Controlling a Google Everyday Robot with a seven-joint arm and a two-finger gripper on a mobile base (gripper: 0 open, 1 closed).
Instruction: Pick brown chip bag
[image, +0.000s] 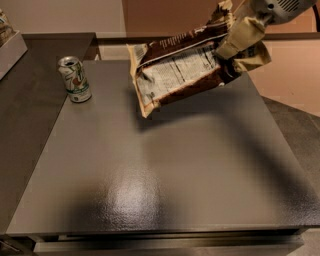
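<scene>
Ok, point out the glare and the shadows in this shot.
Camera view: a soft pale glare patch lies on the table near its front centre. Same view: the brown chip bag, held off the surface by the gripper at upper right, casts a broad dark shadow beneath it and towards the right. The can at left stands outside that shadow.

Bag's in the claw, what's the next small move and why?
Probably raise the claw a little higher, straight up. It is shut on the right end of the brown chip bag, which hangs tilted with its lower left corner close over the table. A straight lift would likely clear that corner and stay away from the can at the left.
</scene>
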